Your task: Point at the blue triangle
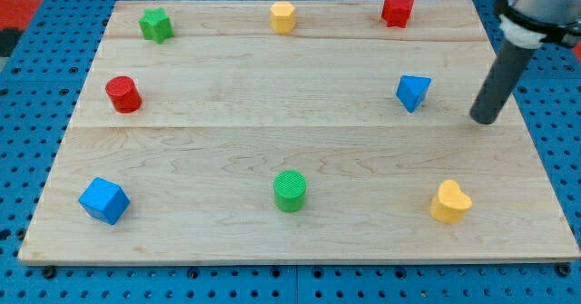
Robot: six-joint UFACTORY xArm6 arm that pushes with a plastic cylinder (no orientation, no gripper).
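The blue triangle (pixel 413 92) lies on the wooden board (pixel 227 150) at the view's right, in the upper half. My rod comes down from the view's top right corner. My tip (pixel 485 120) rests on the board to the right of the blue triangle and slightly lower, with a clear gap between them. Nothing touches the tip.
A green star (pixel 156 24), a yellow hexagon (pixel 283 17) and a red star (pixel 397 10) line the top edge. A red cylinder (pixel 123 95) sits at the left. A blue cube (pixel 103 201), a green cylinder (pixel 290 191) and a yellow heart (pixel 450 202) line the bottom.
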